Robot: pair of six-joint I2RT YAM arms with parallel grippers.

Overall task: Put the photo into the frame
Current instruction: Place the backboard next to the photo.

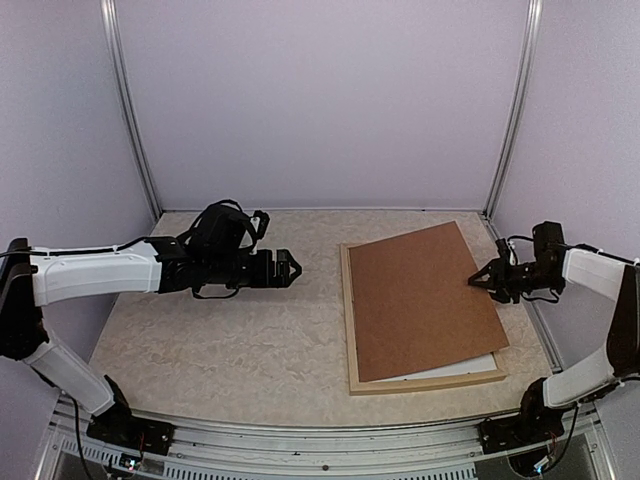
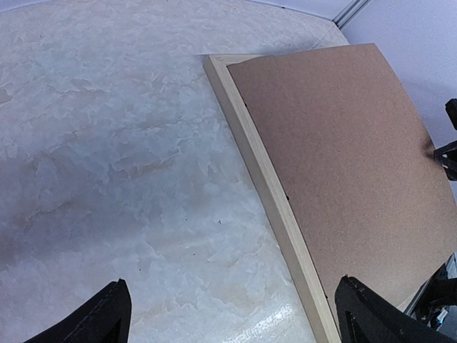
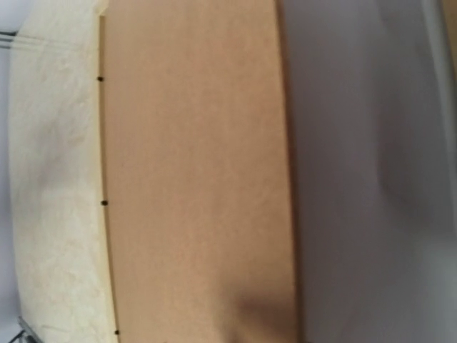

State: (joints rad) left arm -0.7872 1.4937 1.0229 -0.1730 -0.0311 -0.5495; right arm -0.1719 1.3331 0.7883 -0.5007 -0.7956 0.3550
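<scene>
The pale wood frame (image 1: 349, 320) lies flat on the right half of the table. A brown backing board (image 1: 425, 295) lies askew over it, its right edge raised. A white strip of the photo (image 1: 455, 368) shows under the board's near edge, inside the frame; its picture is hidden. My right gripper (image 1: 478, 279) is partly open at the board's right edge. My left gripper (image 1: 290, 268) hovers open and empty left of the frame. In the left wrist view its fingertips (image 2: 107, 314) stand wide apart, with the frame (image 2: 264, 179) and board (image 2: 343, 150) ahead. The right wrist view shows the board (image 3: 193, 179) close up, with no fingers.
The tabletop is pale marbled (image 1: 230, 340), enclosed by lilac walls with metal posts (image 1: 130, 110) at the back corners. The frame's right side lies close to the right wall. The right gripper also shows at the board's edge in the left wrist view (image 2: 448, 153).
</scene>
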